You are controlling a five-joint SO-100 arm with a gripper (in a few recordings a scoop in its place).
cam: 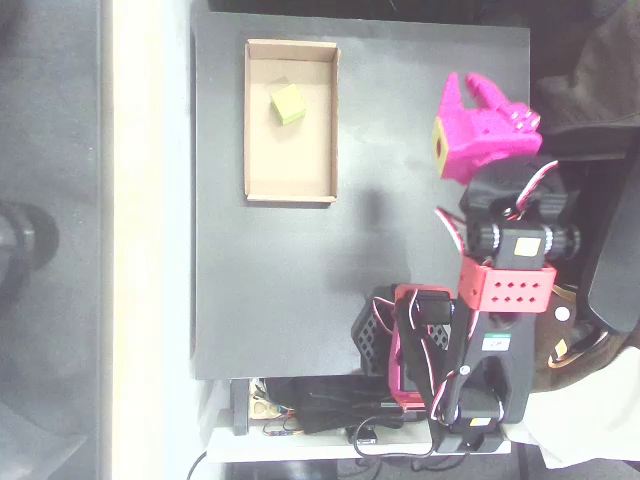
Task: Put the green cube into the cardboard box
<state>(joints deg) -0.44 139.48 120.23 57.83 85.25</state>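
lime matte green cube [289,104] tilted inside cardboard box [291,190]; magenta gripper [478,93] well apart, slightly parted, empty

So the arm [500,290] is rocking a real mix of colours in the overhead view: a magenta gripper [480,125] wearing a small yellow square patch, black servo blocks through the middle, and a red bracket with a grid of little holes. Red, white and black wires are looping along the joints, and the base is sporting a white label.
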